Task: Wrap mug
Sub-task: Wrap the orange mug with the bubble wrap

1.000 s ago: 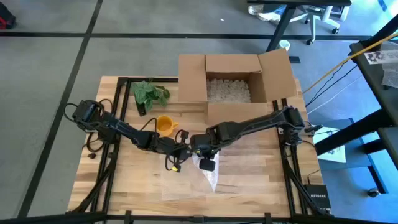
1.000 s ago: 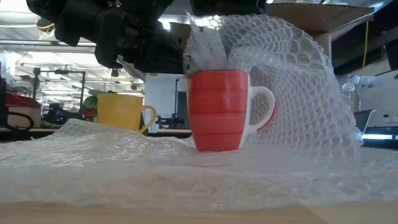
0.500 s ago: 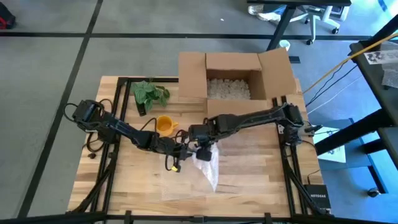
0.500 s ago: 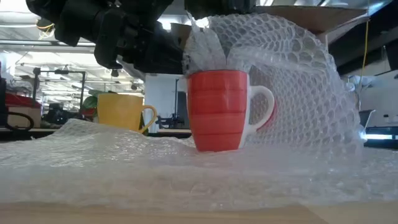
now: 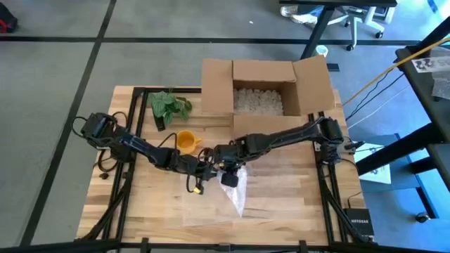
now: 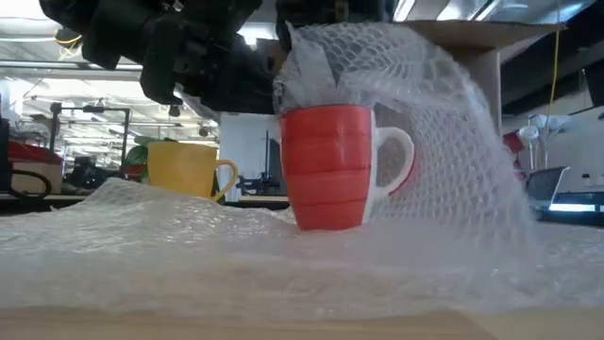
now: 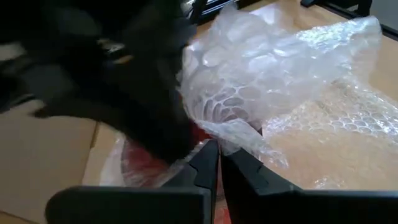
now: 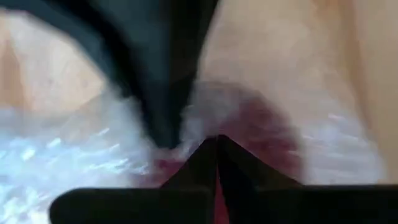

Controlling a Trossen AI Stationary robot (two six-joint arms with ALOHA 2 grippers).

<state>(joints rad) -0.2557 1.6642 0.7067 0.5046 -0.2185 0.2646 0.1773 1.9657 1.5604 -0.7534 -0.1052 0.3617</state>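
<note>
Left gripper [image 5: 204,169]: at the table's middle, just left of the mug, low over the wrap. Its two dark fingers [image 7: 208,163] are drawn together in the left wrist view, pinching a fold of the clear bubble-wrap sheet [image 6: 444,142] at the mug's rim.

Right gripper [image 5: 230,169]: directly over the mug, its arm reaching in from the right side of the table. In the right wrist view its fingers [image 8: 216,155] are closed to a point with wrap and red beneath them; whether wrap is caught between them cannot be told.

Red ceramic mug with white handle [image 6: 327,166]: upright on the sheet, handle to the right in the low view. The wrap is drawn up and over its top and falls as a dome down its right and far side; the near red face is bare. The rest of the sheet lies flat on the table, spreading toward the near edge.

Farther out: a yellow mug [image 5: 185,140] stands upright on bare wood, just left and beyond the grippers, clear of the wrap. A green leafy plant sprig [image 5: 169,106] lies at the far left. An open brown cardboard box [image 5: 264,90] holding white packing fill sits at the far edge. All on a light wooden slatted table [image 5: 281,197].
</note>
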